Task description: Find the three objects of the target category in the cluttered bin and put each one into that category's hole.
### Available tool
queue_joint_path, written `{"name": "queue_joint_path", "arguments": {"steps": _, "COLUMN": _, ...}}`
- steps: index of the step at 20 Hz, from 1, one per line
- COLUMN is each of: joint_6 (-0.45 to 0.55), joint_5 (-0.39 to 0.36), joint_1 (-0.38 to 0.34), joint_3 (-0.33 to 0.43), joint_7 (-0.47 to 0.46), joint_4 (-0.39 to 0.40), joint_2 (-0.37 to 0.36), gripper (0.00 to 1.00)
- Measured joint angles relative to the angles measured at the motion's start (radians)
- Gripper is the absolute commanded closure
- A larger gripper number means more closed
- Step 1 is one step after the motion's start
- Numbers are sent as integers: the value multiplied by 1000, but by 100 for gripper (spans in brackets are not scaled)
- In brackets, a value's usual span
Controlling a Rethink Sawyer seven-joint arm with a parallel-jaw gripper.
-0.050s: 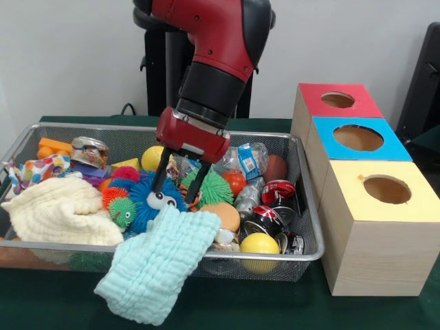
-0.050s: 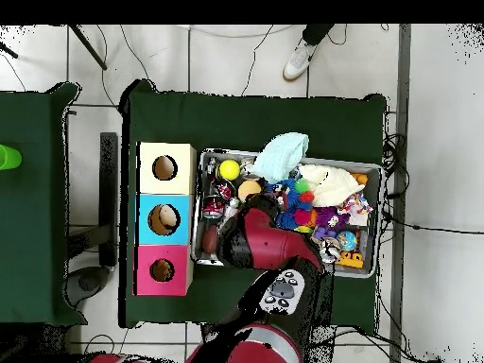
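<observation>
Fingers (image 1: 159,180) of the gripper (image 1: 177,189) stand spread, two black prongs w/ a clear gap between them, pinching nothing. We see them dipped into the wire bin (image 1: 311,227) just above a blue spiky toy w/ googly eyes (image 1: 157,201), tips near its top; we can't tell if they touch. That's front view only: from overhead the red arm (image 2: 260,244) covers the gripper completely, so we can't read the jaws there.

Right beside the tips, front view: a green spiky ball (image 1: 215,185), a smaller green one (image 1: 122,210), an orange-red one (image 1: 112,194). A light blue cloth (image 1: 158,265) drapes over the bin's near rim and hangs outside; overhead shows it (image 2: 282,156) spilling past the bin edge onto the green table cover (image 2: 255,113). A cream cloth (image 1: 58,213) fills the bin's left part in front view.

Further out: yellow ball (image 1: 259,243) at the near rim, crushed cans (image 1: 275,196), a plastic bottle w/ blue label (image 1: 246,161).

Three boxes w/ round holes sit beside the bin, apart from it: red-top (image 1: 337,100), blue-top (image 1: 357,137), yellow-top (image 1: 385,189). Overhead shows something tan inside the blue box's hole (image 2: 164,219); front view doesn't show it. Overhead also shows a shoe (image 2: 299,60) on the tiled floor, and a second green table (image 2: 38,189) w/ a bright green thing (image 2: 8,156) at its edge.
</observation>
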Motion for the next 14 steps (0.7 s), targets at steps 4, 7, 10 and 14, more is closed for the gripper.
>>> {"name": "queue_joint_path", "arguments": {"steps": 4, "joint_6": -28, "joint_5": 36, "joint_1": 9, "joint_3": -6, "joint_7": 0, "joint_4": 0, "joint_2": 37, "gripper": 0}}
{"name": "queue_joint_path", "arguments": {"steps": 7, "joint_6": -36, "joint_5": 59, "joint_1": 20, "joint_3": -9, "joint_7": 0, "joint_4": 0, "joint_2": 54, "gripper": 0}}
{"name": "queue_joint_path", "arguments": {"steps": 10, "joint_6": -44, "joint_5": 83, "joint_1": 34, "joint_3": -13, "joint_7": 0, "joint_4": 0, "joint_2": 66, "gripper": 0}}
{"name": "queue_joint_path", "arguments": {"steps": 14, "joint_6": -45, "joint_5": 120, "joint_1": 66, "joint_3": -26, "joint_7": 0, "joint_4": -1, "joint_2": 72, "gripper": 0}}
